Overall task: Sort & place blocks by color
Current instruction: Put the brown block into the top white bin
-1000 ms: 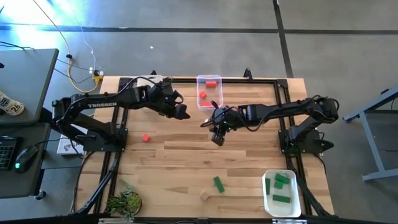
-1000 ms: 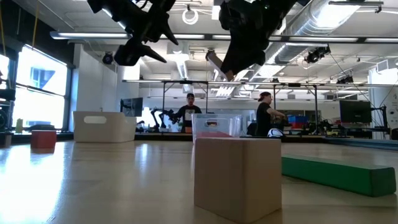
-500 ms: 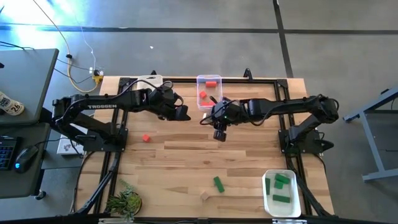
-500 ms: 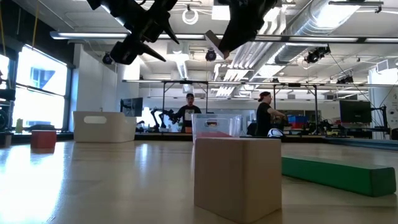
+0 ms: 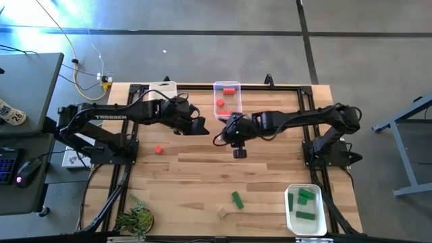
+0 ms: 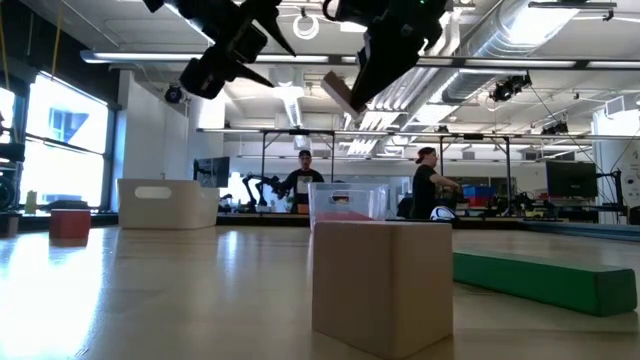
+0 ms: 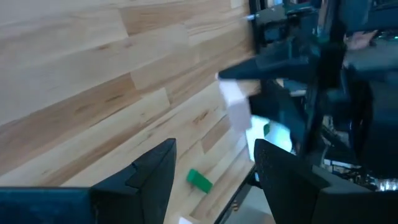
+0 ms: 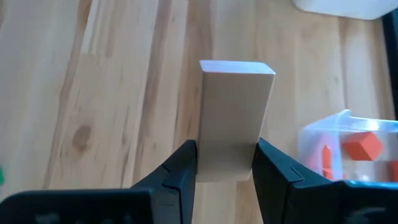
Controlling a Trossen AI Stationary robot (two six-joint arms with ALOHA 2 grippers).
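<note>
My right gripper [image 5: 223, 133] hangs high over the table's middle, just near of the clear bin [image 5: 227, 100], and is shut on a pale wood block [image 8: 233, 118], which also shows in the low view [image 6: 340, 90]. My left gripper [image 5: 200, 126] is open and empty, raised close to the left of the right gripper; its own view shows both fingers apart [image 7: 214, 180]. On the table lie a red block [image 5: 158, 150], a green bar [image 5: 237, 199] and a pale cube [image 5: 221, 212]. My right gripper pinches the pale block between its two fingers [image 8: 183, 168], on two opposite sides of the block's near end [image 8: 227, 165]. The block's other end sticks out past the fingertips. The fingers slant down toward the table's left. The block is tilted and lifted clear, high above the table.
The clear bin at the far middle holds red blocks [image 8: 360, 146]. A white bin [image 5: 305, 209] at the near right holds green blocks. Another white bin [image 5: 162, 88] stands at the far left. A small plant [image 5: 135, 217] is at the near left corner.
My right gripper has turned at the wrist with the pale block, which stays lifted and now tilts differently. My left gripper has shifted a little toward the right gripper, still open.
</note>
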